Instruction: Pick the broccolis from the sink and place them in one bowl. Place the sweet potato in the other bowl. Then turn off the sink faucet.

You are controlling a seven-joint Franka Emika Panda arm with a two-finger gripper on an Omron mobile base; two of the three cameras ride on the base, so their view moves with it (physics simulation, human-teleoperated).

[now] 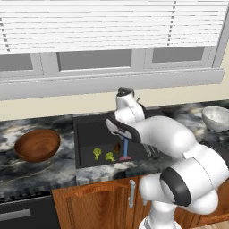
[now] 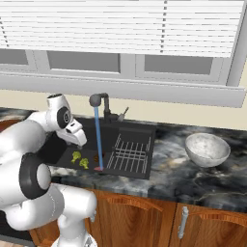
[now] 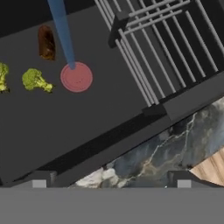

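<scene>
Two yellow-green broccolis (image 3: 37, 80) (image 3: 3, 76) lie on the floor of the black sink (image 1: 85, 134), also seen as the broccolis (image 2: 76, 157) (image 2: 84, 163). The brown sweet potato (image 3: 46, 42) lies just beyond them, beside the blue water stream (image 3: 63, 33) falling from the faucet (image 2: 99, 101). My gripper (image 3: 111, 183) hangs open and empty above the sink's front edge, to the right of the vegetables in the hand view, and above the sink's left part as the gripper (image 2: 81, 143). The wooden bowl (image 1: 36, 145) sits on the counter left of the sink. The grey speckled bowl (image 2: 207, 148) sits to its right.
A grey wire rack (image 2: 129, 152) covers the sink's right side. The faucet lever (image 2: 124, 113) sticks out to the right of the spout. Dark marbled counter (image 2: 178, 173) surrounds the sink, with wooden cabinet doors (image 1: 98, 203) below and a window with blinds (image 1: 112, 27) behind.
</scene>
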